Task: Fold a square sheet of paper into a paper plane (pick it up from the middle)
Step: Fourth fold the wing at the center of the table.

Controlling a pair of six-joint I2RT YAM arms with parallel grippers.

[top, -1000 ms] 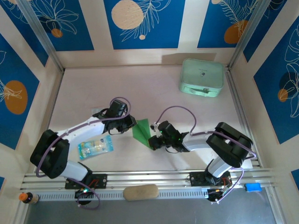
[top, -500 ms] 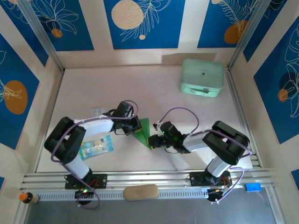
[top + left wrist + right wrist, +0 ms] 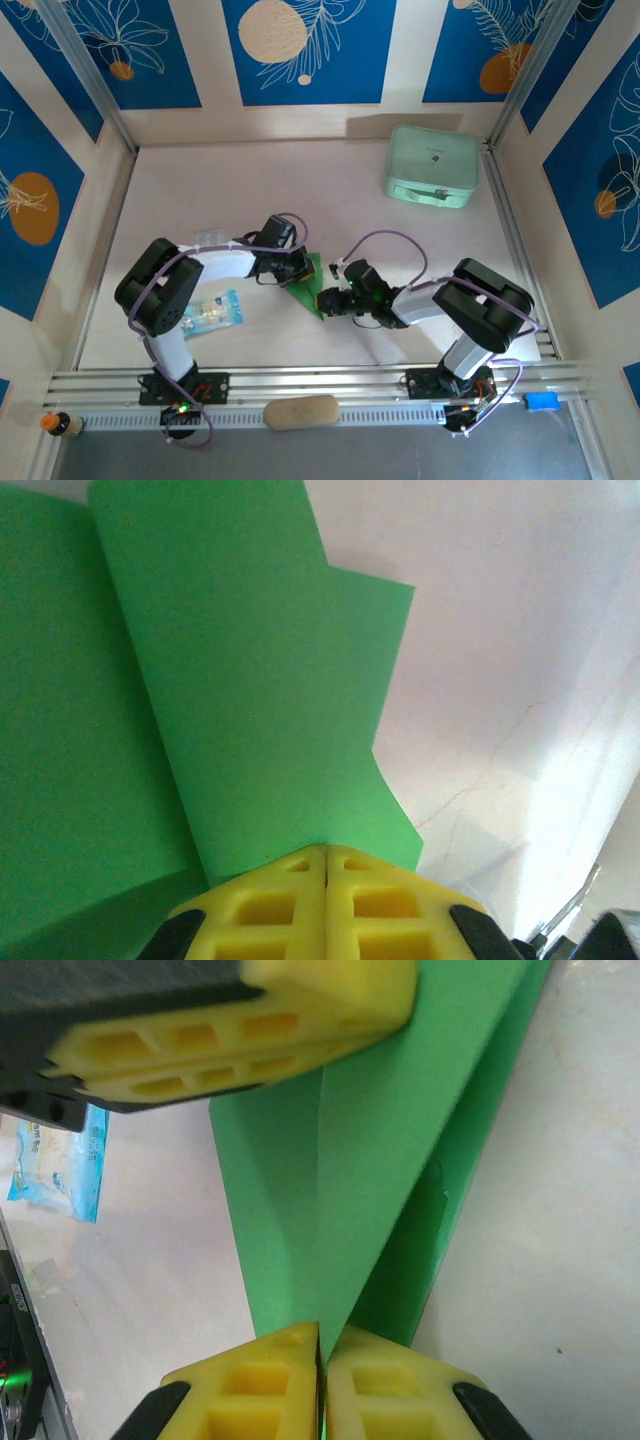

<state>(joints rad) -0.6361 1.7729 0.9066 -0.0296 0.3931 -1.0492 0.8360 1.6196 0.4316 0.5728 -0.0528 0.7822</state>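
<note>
Squeezed narrower than a second ago: green paper, a half-folded wedge just 6 o'clock of the centre of the table. Pinched at 10 o'clock by left gripper, clamped shut on it; right gripper is around it at 4 o'clock, slightly open. Mid-fold, seemingly; next, needs creasing flat while keeping edges aligned.

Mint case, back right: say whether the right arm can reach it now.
Probably not yet: the right end effector is still at the green paper, though nothing blocks the way to the mint case.
</note>
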